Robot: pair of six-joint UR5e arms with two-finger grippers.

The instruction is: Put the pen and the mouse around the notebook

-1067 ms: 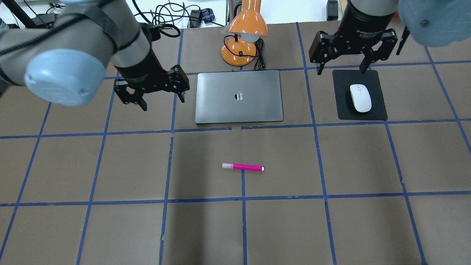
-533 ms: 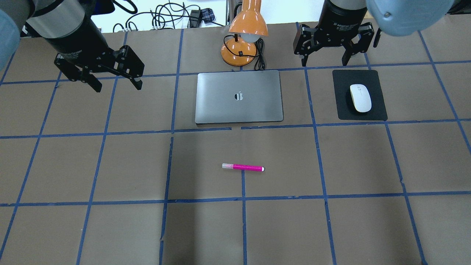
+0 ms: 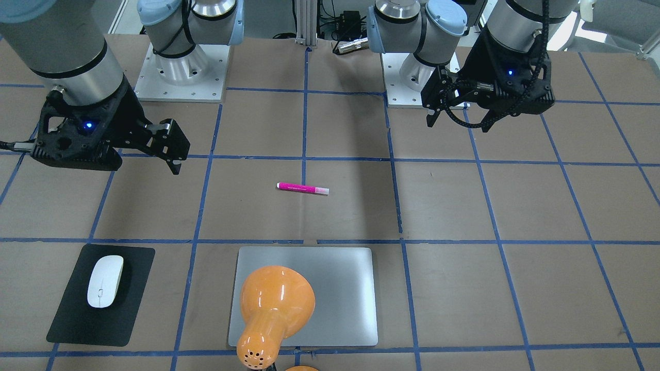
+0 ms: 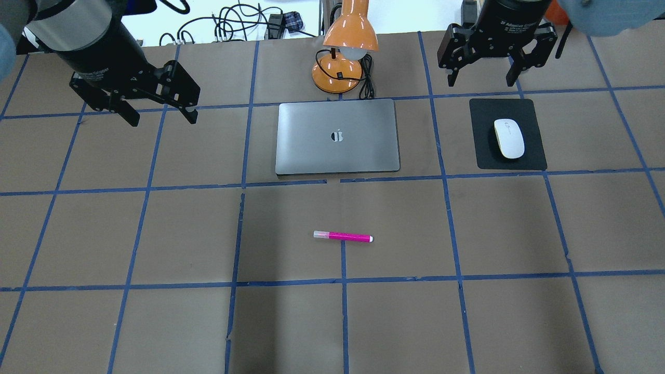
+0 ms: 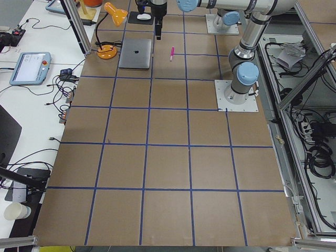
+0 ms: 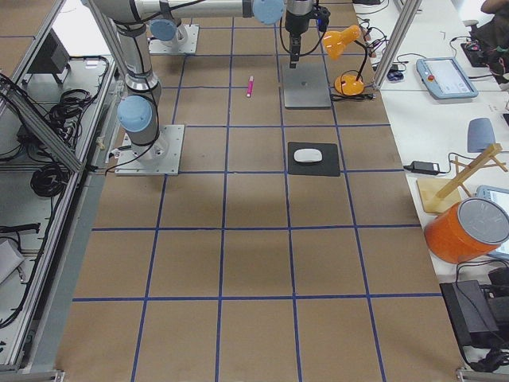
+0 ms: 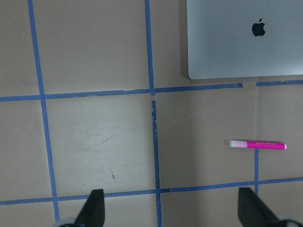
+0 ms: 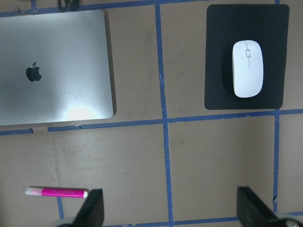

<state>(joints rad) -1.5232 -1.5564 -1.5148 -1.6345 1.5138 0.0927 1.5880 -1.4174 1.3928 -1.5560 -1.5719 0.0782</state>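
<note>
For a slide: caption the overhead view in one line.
Left gripper and right gripper hang open and empty; mouse on mat right of notebook, pen nearer the robot.

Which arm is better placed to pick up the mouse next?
Right. The right gripper, open, hangs high up, on the robot's side of the mouse; the left gripper, also open, is on the other side of the notebook.

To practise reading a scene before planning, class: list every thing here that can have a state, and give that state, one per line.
notebook: closed, lying flat
pen: lying flat, ungripped, apart from the notebook
black mat: flat, bearing the mouse
mouse: resting on the black mat, ungripped
lamp: standing, whether lit unclear
left gripper: open, empty
right gripper: open, empty
</note>
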